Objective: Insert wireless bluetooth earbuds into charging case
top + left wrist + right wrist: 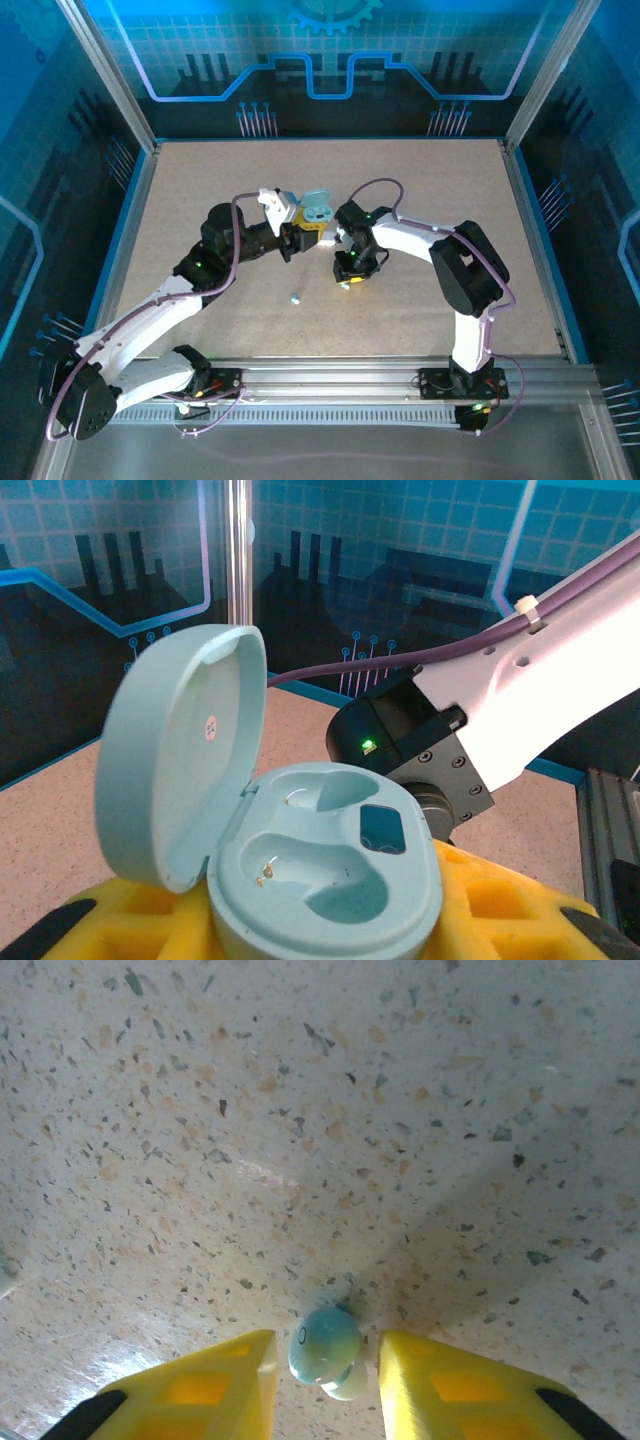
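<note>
The left fingers (500, 900) clamp the light-blue charging case (330, 880) from both sides. Its lid (170, 760) stands open at 12 o'clock of the base, the two wells uncovered; the right fingers (210, 1390) stand narrow, point down at the surface (300, 1110) and bracket a light-blue earbud (322, 1342) lying on it — close against one finger, a sliver of gap at the other; seen from above, a second earbud (296, 298) lies on the surface at 8 o'clock of them, apart.
</note>
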Controlling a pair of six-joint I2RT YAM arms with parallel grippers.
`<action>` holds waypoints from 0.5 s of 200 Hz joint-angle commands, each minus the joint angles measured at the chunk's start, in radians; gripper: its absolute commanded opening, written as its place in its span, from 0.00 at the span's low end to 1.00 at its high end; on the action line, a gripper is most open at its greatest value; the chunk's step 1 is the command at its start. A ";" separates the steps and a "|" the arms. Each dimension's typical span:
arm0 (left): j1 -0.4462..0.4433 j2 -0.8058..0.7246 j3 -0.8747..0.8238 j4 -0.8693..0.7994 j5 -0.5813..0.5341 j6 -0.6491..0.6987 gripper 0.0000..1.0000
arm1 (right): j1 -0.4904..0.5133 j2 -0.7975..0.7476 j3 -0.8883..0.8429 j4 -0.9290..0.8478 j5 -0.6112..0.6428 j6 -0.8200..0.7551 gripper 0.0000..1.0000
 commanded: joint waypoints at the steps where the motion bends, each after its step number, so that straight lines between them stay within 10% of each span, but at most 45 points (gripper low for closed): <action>1: 0.004 0.002 0.001 0.010 0.006 0.007 0.33 | 0.013 0.028 0.027 -0.021 -0.006 0.024 0.33; 100: 0.003 0.008 0.004 0.007 0.011 0.005 0.33 | 0.026 0.048 0.053 -0.024 0.003 0.016 0.30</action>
